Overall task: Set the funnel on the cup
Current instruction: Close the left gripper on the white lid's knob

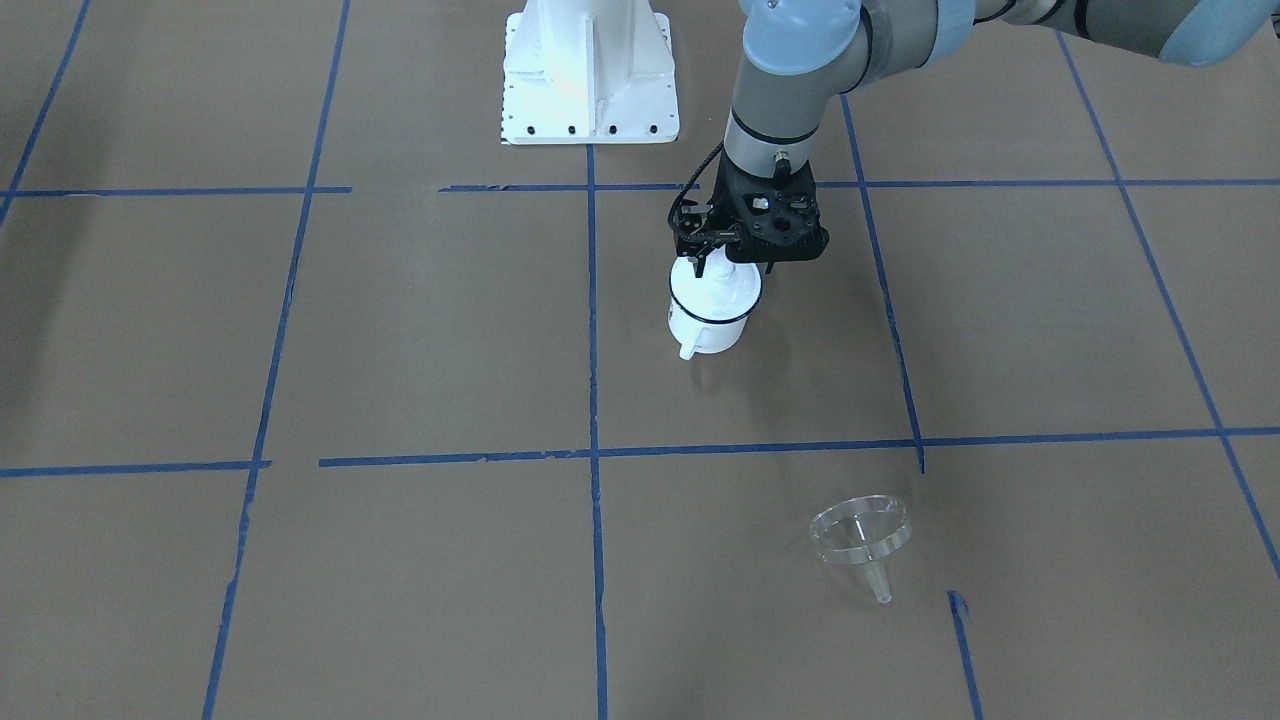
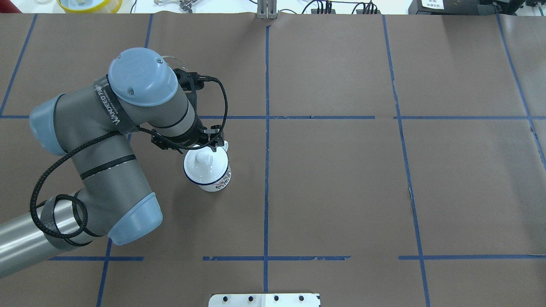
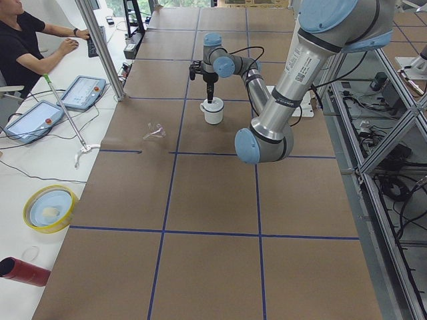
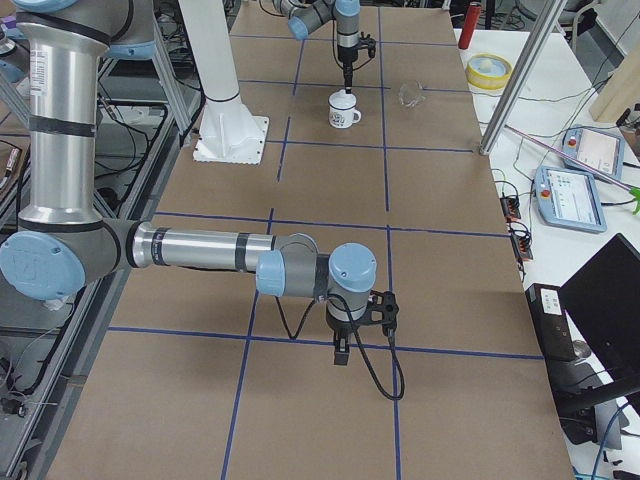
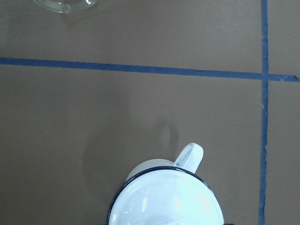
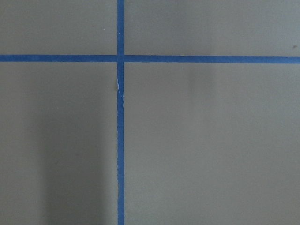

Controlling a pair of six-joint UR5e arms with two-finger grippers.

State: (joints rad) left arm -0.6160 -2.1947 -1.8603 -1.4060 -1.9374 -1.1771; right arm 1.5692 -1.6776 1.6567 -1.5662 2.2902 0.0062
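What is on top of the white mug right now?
A round white knobbed lid covers the cup, and the left gripper is down at its knob. The lid hides whatever is inside the cup.

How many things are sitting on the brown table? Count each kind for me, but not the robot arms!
funnel: 1
cup: 1
lid (on top of the cup): 1
Total: 3

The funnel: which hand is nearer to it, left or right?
Left. The left hand is at the lidded mug, not far from the funnel; the right hand is far along the table.
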